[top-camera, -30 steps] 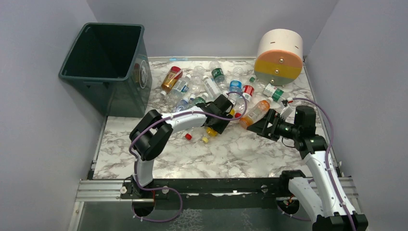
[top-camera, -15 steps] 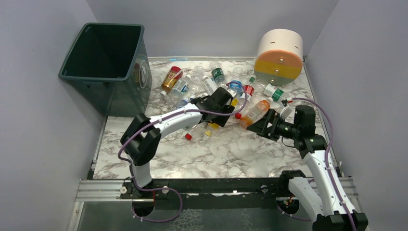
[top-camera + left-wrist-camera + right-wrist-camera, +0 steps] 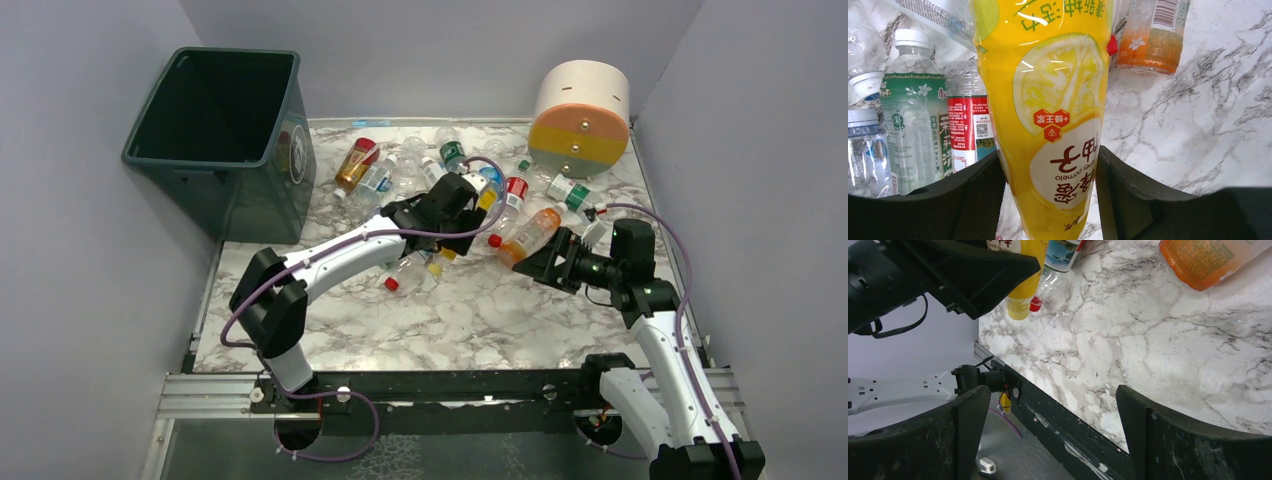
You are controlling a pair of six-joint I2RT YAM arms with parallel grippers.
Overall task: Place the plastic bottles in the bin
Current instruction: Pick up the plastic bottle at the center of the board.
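One glossy yellow bottle (image 3: 1048, 100) fills the left tool (image 3: 1048, 162).

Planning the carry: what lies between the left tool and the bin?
Top view: an amber bottle and clear bottles lie between left tool and bin.

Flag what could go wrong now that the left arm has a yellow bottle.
1. The left gripper pinches the glossy yellow bottle where it tapers, so it may slip mid-carry.
2. The bottle sticks out well past the gripper and could strike the tall rim of the bin.
3. Lifting may knock the neighbouring bottles packed close beside it.
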